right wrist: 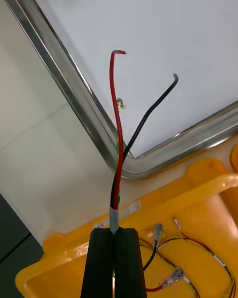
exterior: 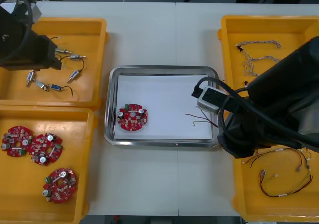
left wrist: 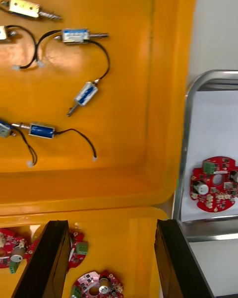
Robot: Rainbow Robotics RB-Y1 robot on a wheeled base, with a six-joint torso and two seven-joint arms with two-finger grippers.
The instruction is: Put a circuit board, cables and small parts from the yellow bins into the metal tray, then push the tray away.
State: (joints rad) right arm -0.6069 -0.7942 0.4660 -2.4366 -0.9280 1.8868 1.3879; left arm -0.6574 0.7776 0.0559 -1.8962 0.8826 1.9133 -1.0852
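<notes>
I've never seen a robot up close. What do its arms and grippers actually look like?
Both arms are black at the wrist: the left arm ends in a blocky housing, the right arm in a bulky rounded shell. Thick black cables loop by the right wrist, beside a small grey box. The left gripper and right gripper each have two flat, matte black fingers with squared tips.

Electronics workshop bench, light table, metal tray, yellow bins either side of the tray holding sorted red circuit boards, cables, small metal parts.
</notes>
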